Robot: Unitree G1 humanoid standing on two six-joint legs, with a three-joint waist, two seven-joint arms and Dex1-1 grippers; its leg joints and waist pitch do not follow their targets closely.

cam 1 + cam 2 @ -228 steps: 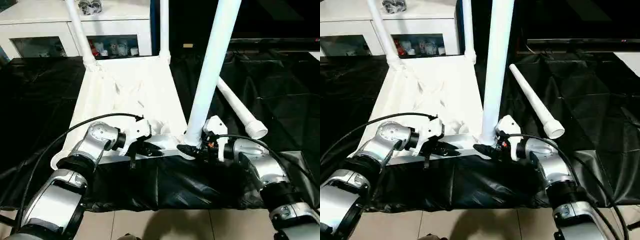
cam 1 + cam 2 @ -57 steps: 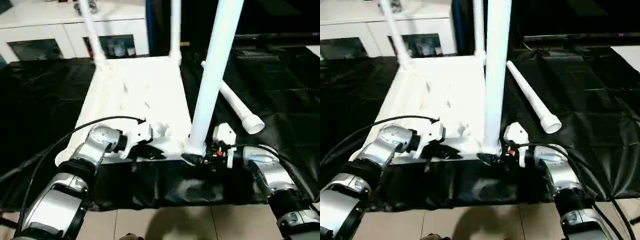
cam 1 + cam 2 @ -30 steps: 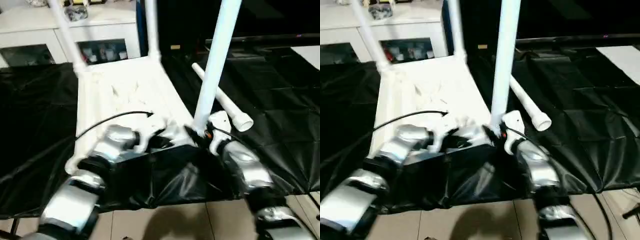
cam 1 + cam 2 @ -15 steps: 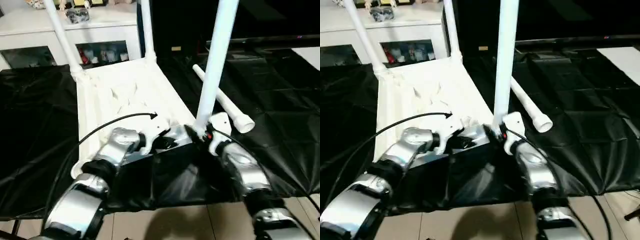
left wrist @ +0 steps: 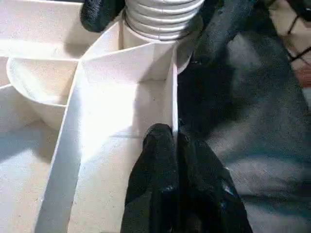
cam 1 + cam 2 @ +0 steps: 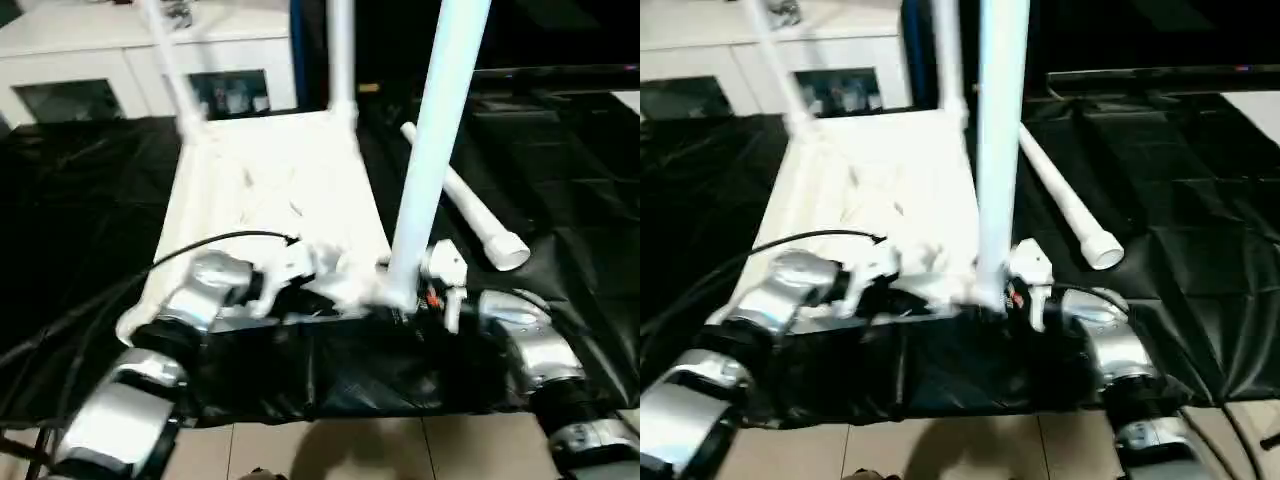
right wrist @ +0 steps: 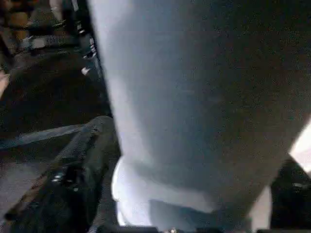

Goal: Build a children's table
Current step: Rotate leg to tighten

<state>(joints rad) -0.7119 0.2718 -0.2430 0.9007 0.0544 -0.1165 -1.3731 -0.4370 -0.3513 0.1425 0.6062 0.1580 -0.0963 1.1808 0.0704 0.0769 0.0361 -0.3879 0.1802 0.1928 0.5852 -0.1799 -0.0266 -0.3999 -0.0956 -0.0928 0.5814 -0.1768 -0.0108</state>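
Tabletop (image 6: 280,190) lies upside down on the black sheet (image 6: 560,160), ribbed underside facing up, with two legs already standing in the far corner sockets. A third leg (image 6: 435,140) rises from the near corner on the robot's right, and the fourth leg (image 6: 470,215) lies loose on the sheet just beyond it.

Left gripper (image 5: 175,145) has its fingers pressed tight together, pinching the thin near rim wall of the tabletop right beside that corner socket. That looks like the steadying hand. Right gripper (image 6: 400,312) sits at the base of the upright leg with its black fingers (image 7: 87,165) spread to either side of the tube; whether they actually press on it I cannot tell, it's blurred down there.

My read: this is the seating of leg three. To do it well, keep the left pinch firm so the tabletop doesn't slide on the slippery sheet, hold the leg square to the socket, and drive or twist it straight down along its own line. The ribbed collar (image 5: 163,17) of the leg appears to stand above the socket rim, so it may not be fully home. Any tilt risks jamming it. Then comes the loose one.
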